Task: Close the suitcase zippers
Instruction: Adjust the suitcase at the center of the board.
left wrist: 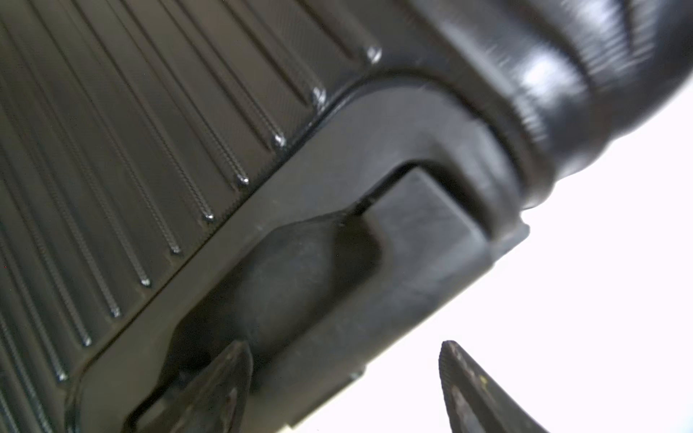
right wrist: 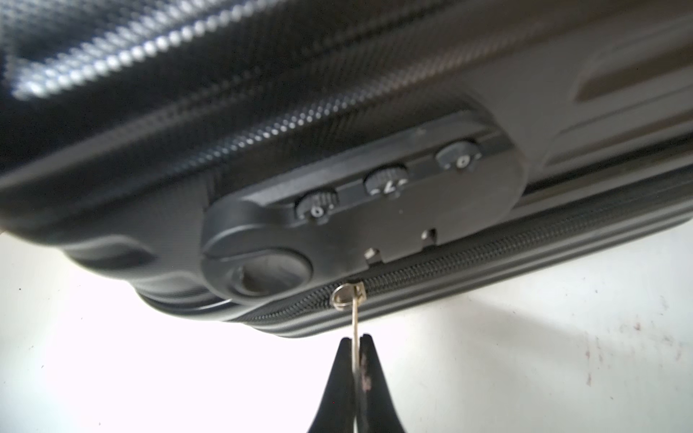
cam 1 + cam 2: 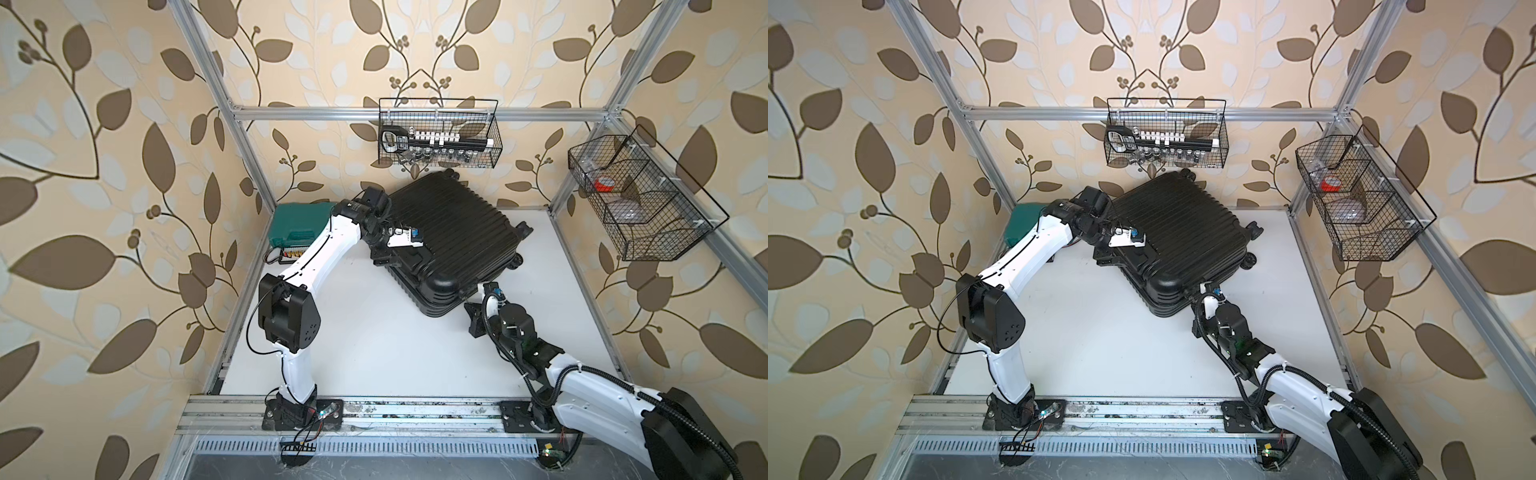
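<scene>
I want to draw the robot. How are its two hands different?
The left hand is open; the right hand is shut, pinching the zipper pull. The left hand is at the suitcase handle; the right hand is near the combination lock. Both have black fingers.

L claw (image 1: 341,356), jaws wide: one finger over the black moulded handle (image 1: 337,262) of the ribbed black hard-shell suitcase (image 3: 453,232), other over bare white tabletop (image 3: 374,332), free room that side. Teal plastic tool case (image 3: 299,224) to its left, apart. R claw (image 2: 356,345) nipped on thin metal zipper pull (image 2: 354,318); suitcase wall w/ black combination lock (image 2: 375,225) dead ahead, open tabletop either side. Black wire basket (image 3: 440,133) hangs high beyond both.
</scene>
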You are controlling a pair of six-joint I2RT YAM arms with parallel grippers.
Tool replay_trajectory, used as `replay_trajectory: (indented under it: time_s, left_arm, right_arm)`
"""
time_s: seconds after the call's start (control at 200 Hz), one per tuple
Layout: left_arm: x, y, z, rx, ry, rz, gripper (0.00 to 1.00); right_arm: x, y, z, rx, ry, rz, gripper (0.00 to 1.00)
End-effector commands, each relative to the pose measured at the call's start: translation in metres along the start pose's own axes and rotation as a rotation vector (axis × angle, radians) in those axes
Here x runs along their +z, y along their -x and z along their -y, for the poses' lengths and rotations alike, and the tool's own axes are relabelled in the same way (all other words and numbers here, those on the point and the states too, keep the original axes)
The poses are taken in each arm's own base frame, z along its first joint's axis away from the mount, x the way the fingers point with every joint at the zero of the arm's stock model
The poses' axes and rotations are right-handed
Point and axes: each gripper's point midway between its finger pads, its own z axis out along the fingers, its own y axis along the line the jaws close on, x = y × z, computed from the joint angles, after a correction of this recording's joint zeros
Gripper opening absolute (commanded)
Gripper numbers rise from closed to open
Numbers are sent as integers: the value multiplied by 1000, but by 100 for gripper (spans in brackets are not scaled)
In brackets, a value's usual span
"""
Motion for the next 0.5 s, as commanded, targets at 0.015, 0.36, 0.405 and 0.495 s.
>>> replay_trajectory:
  time_s: [0.015, 0.36, 0.405, 0.495]
  left_arm:
    - [18, -8, -2, 111, 8, -77, 80]
    - [17, -22, 33, 117, -94, -280, 40]
    - [16, -22, 41, 121, -110, -295, 41]
    - [14, -20, 58, 110, -149, -301, 41]
  right_arm:
    - [0, 7, 2, 7, -8, 25, 0]
    - [-6, 17, 8, -4, -58, 30, 0]
    - [-7, 19, 10, -5, -70, 40, 0]
    - [-8, 21, 13, -11, -87, 46, 0]
